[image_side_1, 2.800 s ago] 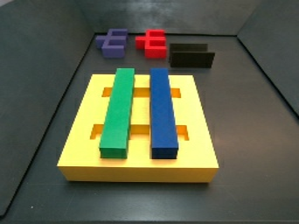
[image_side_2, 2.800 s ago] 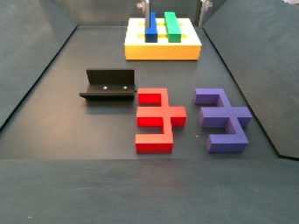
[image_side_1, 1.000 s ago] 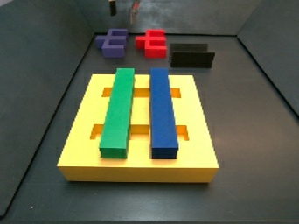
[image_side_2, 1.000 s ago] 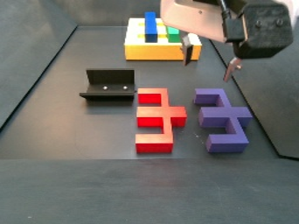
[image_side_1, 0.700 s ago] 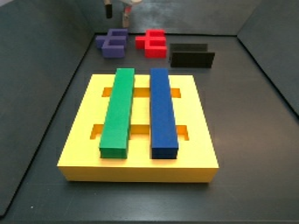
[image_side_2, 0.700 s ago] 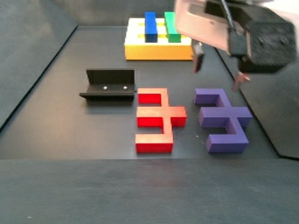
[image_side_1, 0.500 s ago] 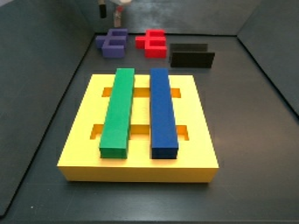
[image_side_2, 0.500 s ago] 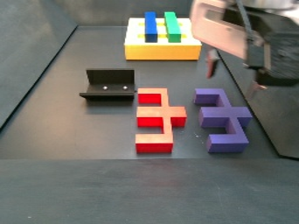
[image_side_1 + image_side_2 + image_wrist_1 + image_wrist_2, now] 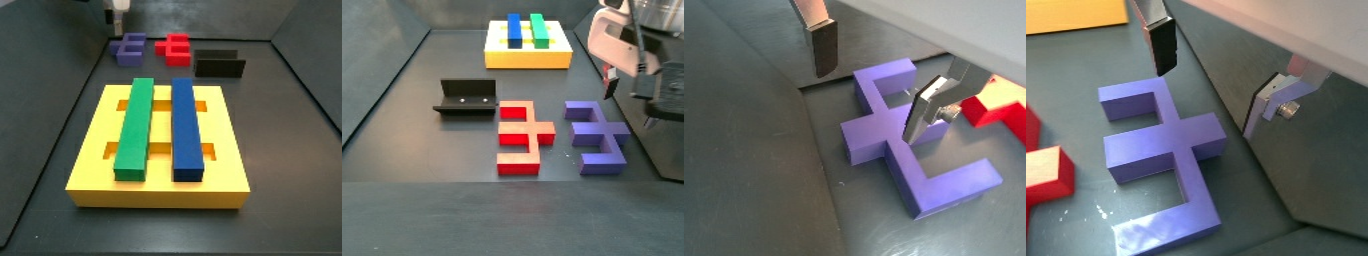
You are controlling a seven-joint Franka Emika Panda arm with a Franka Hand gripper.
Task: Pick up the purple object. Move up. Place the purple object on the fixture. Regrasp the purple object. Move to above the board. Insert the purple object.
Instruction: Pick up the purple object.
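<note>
The purple-violet blocky piece with square notches lies flat on the dark grey floor, unheld. In a side view it sits just beside the red notched block, a narrow gap between them; in a side view the purple piece is at the far end of the floor, beyond the board. Both wrist views show it from above: a cross-shaped body with notches open to the sides.

The two-finger gripper hangs above the purple piece, jaws spread wide and empty. In a wrist view one silver finger with a dark pad stands off one side of the piece and the other is over its far edge; nothing lies between them. In a wrist view the gripper shows the same wide gap. The pads do not touch the piece. In a side view the gripper body is at the right edge of the picture, over the floor beside the purple piece.

The black L-shaped bracket fixture stands near the red block, apart from it. The large flat yellow slotted board carries a long green bar and a long blue bar, side by side, well apart from the purple piece.
</note>
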